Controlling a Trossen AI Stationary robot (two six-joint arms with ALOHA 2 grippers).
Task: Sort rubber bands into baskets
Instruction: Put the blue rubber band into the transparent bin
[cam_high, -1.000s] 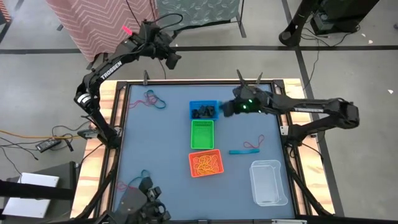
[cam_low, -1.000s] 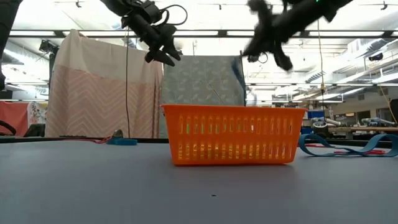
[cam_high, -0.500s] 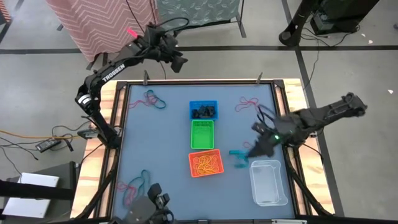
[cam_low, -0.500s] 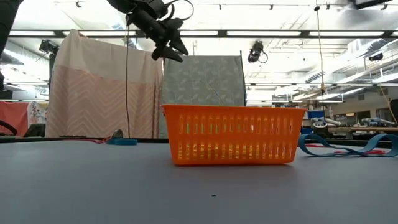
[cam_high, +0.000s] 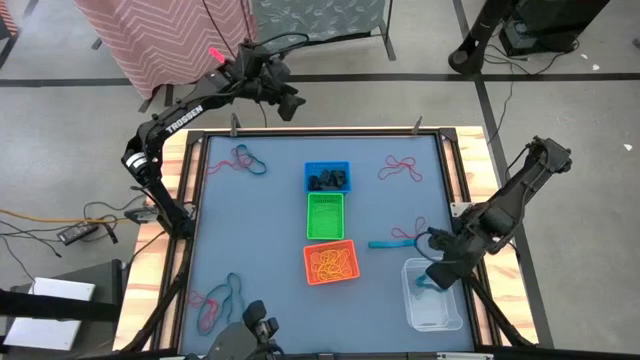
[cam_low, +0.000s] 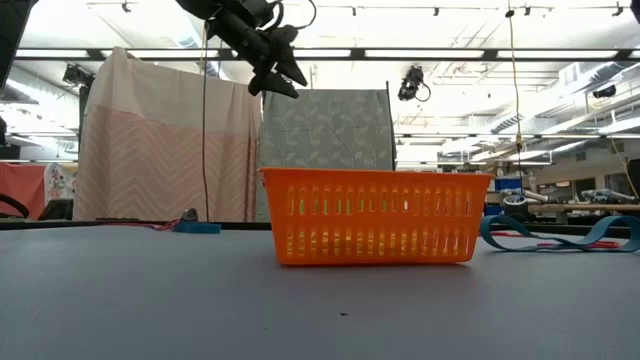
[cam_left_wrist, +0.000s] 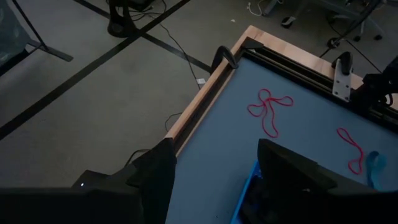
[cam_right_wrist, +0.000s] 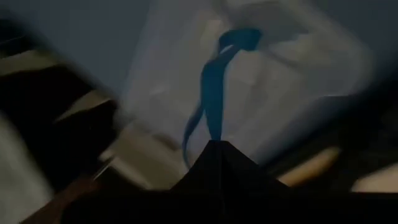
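My right gripper (cam_high: 436, 277) hangs over the clear tub (cam_high: 447, 315) at the lower right of the high view, and its fingers are pinched shut on a teal band (cam_right_wrist: 214, 99) that dangles down over the tub (the wrist view is blurry, but the band shows well). My left gripper (cam_high: 285, 98) is up high past the top edge of the table (cam_high: 260, 220), at the upper left, with its fingers part open and holding nothing. In the middle of the high view I see three baskets in a line: the blue basket (cam_high: 327, 167) with black bands on top, the green basket (cam_high: 325, 198) under it, then the orange basket (cam_high: 331, 247) with yellow-orange bands. Another teal band (cam_high: 388, 243) lies just right of the orange basket. Red bands (cam_high: 400, 167) sit at the upper right of the table.
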